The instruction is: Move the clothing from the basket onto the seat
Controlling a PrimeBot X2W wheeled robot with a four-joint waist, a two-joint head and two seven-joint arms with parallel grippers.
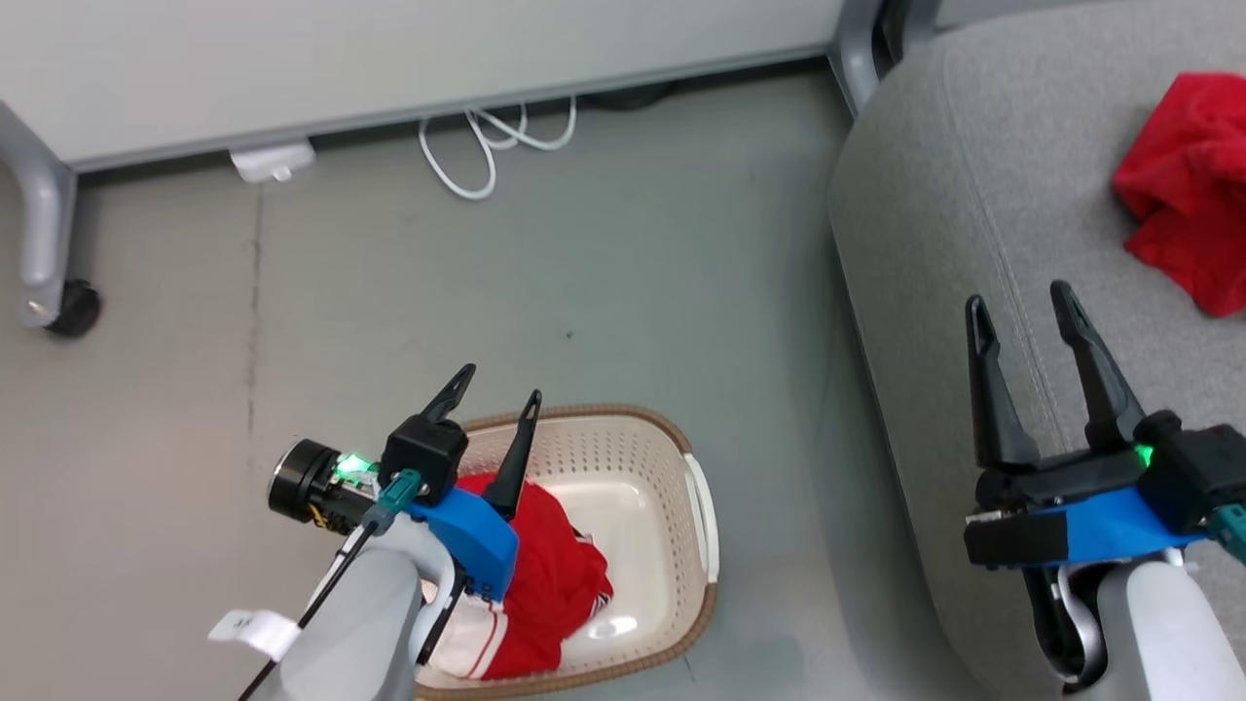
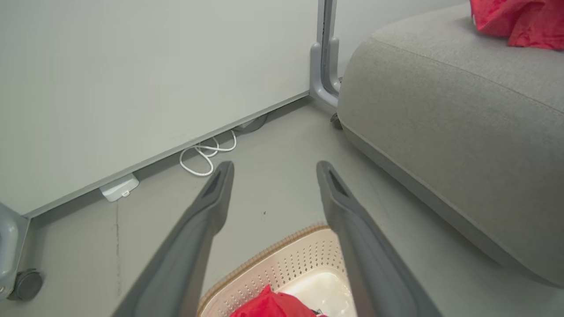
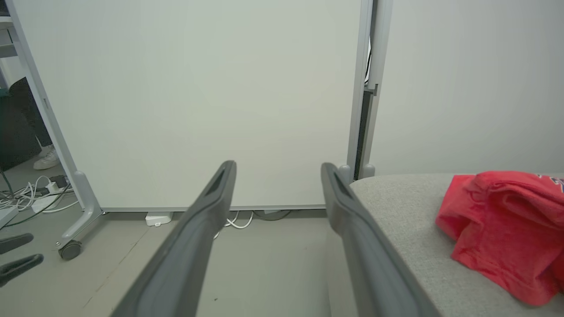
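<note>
A cream basket stands on the floor at the bottom centre of the head view. A red and white garment lies bunched in its left half. My left gripper hovers open above the basket's left rim, nothing between its fingers. A printed red garment lies crumpled on the grey seat at the right. My right gripper stands open and empty over the seat's left edge, left of the red garment.
A pale partition panel on wheeled grey legs runs along the far side, with a white cable and a white adapter at its foot. Bare grey floor lies between basket and panel.
</note>
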